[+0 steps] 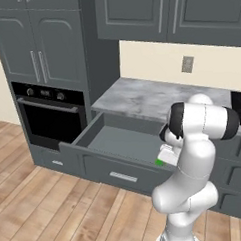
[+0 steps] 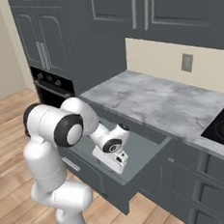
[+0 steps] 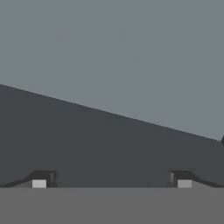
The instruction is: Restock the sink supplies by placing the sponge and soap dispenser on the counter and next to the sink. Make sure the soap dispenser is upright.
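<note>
Left base view: we are reaching into the open drawer [image 1: 116, 142] below the counter [image 1: 156, 98]; the sponge [image 1: 159, 162] is lying at its near right corner, just beside our hand, so we judge the pickup step is in hand. Right base view: our gripper [image 2: 120, 162] is hanging inside the drawer, nothing seen held. Hand view: our fingertips [image 3: 39, 183] are standing fully apart, empty, facing the bare drawer floor and wall; next we are needing to centre over the sponge.
</note>
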{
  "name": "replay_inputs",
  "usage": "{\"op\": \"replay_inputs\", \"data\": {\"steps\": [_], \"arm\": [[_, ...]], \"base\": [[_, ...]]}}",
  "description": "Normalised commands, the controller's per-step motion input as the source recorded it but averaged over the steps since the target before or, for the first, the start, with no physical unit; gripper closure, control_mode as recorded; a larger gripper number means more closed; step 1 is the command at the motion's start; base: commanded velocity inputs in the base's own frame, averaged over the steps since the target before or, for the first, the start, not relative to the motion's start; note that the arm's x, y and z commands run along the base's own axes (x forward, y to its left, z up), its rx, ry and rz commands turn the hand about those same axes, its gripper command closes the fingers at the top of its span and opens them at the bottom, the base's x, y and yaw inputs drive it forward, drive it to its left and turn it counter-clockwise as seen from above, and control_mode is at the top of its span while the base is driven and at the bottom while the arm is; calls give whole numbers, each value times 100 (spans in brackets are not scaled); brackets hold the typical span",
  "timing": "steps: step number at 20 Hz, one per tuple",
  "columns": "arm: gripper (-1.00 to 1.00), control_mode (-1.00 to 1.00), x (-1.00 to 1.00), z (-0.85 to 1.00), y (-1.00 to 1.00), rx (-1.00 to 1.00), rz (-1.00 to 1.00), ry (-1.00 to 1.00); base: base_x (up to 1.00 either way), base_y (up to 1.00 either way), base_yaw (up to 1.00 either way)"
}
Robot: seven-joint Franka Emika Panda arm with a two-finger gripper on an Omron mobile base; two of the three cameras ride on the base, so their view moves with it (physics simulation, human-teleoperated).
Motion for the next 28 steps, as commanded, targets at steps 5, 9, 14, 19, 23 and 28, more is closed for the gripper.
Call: {"op": "replay_inputs", "data": {"steps": [5, 9, 14, 19, 23, 28], "arm": [[-100, -100, 8, 35, 2, 3, 0, 18], [-100, -100, 70, 25, -15, 1, 3, 10], [-100, -100, 69, -9, -2, -2, 2, 13], [-100, -100, 23, -31, 0, -6, 0, 8], [-100, -100, 12, -24, -11, -3, -2, 0], [-100, -100, 33, -9, -17, 0, 0, 0]], "base": [[0, 0, 0], [0, 0, 0], [0, 0, 0], [0, 0, 0], [0, 0, 0], [0, 0, 0]]}}
